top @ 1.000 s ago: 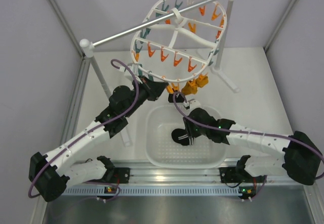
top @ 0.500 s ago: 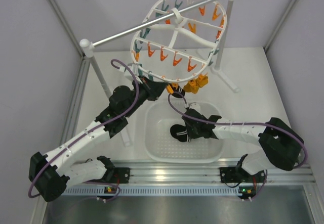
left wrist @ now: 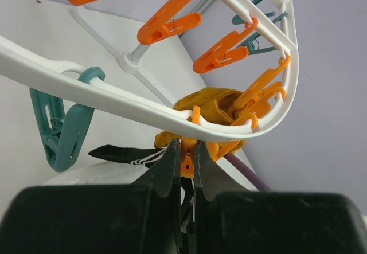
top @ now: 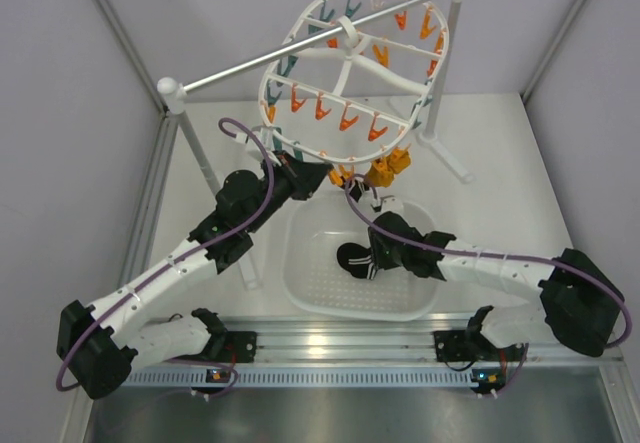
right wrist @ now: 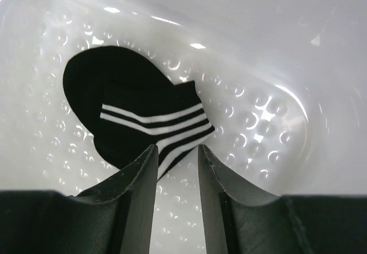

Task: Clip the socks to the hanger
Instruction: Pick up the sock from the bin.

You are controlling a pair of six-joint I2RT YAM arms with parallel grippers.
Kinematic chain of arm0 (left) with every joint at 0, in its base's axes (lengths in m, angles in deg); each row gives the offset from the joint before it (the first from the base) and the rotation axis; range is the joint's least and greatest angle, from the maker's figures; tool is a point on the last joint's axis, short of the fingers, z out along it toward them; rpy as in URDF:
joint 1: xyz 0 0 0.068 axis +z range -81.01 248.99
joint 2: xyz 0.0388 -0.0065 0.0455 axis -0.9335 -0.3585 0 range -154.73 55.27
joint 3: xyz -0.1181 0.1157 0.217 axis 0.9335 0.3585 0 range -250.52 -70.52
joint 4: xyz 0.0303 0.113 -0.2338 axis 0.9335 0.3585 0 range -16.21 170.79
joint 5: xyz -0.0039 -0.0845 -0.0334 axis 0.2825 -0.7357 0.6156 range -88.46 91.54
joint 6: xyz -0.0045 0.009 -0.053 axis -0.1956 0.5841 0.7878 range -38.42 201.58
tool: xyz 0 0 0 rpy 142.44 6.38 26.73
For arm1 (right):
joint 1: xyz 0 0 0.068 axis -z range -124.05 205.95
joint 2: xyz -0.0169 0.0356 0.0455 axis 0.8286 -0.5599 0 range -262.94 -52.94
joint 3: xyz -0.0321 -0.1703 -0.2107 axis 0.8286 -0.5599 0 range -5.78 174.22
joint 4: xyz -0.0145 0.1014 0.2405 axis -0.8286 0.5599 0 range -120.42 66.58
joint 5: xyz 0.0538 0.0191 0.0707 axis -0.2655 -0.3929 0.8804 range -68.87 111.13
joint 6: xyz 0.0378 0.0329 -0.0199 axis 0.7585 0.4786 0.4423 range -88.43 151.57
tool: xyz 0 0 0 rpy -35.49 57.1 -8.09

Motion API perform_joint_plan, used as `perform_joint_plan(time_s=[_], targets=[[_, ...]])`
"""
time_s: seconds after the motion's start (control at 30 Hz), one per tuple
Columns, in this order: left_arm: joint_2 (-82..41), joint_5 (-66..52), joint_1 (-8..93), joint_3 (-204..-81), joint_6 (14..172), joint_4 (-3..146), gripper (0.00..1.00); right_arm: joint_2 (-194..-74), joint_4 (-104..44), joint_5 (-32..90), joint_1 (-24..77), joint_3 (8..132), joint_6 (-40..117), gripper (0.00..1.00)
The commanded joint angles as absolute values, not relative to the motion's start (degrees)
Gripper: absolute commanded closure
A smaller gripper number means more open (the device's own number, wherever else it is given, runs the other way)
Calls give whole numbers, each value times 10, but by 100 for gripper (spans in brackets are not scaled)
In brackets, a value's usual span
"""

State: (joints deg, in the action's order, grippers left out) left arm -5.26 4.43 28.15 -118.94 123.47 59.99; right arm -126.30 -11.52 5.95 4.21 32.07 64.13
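The hanger, a white oval frame with orange and teal clothespins, hangs tilted from a rod. Two mustard-orange socks are clipped at its lower rim, and they appear bunched there in the left wrist view. My left gripper is at that rim, shut on an orange clothespin. A black striped sock shows just behind its fingers. Another black sock with white stripes lies in the basket. My right gripper hovers over its cuff, open, with nothing gripped.
The white perforated basket sits between the arms, and its dimpled floor fills the right wrist view. A silver rod on two white posts carries the hanger. Grey walls enclose the table on three sides.
The right arm's elbow swung in towards the middle and back out, while its gripper stayed low over the black sock in the basket. The left arm has not moved.
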Motion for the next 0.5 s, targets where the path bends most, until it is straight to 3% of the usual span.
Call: perform_joint_plan(time_s=[0.0,0.3,0.4,0.43,0.47], targets=[[-58,45,285,-1181,1252,582,100,-1277,-181,38,37,324,615,66],[-60,49,286,-1181,1250,587,100,-1356,-206,43,31,329,595,67],[-57,52,285,-1179,1249,588,100,-1363,-217,42,30,322,590,78],[-56,52,285,-1179,1249,589,100,-1363,-215,38,30,323,589,94],[-55,53,285,-1179,1247,590,100,-1360,-208,36,30,325,588,99]])
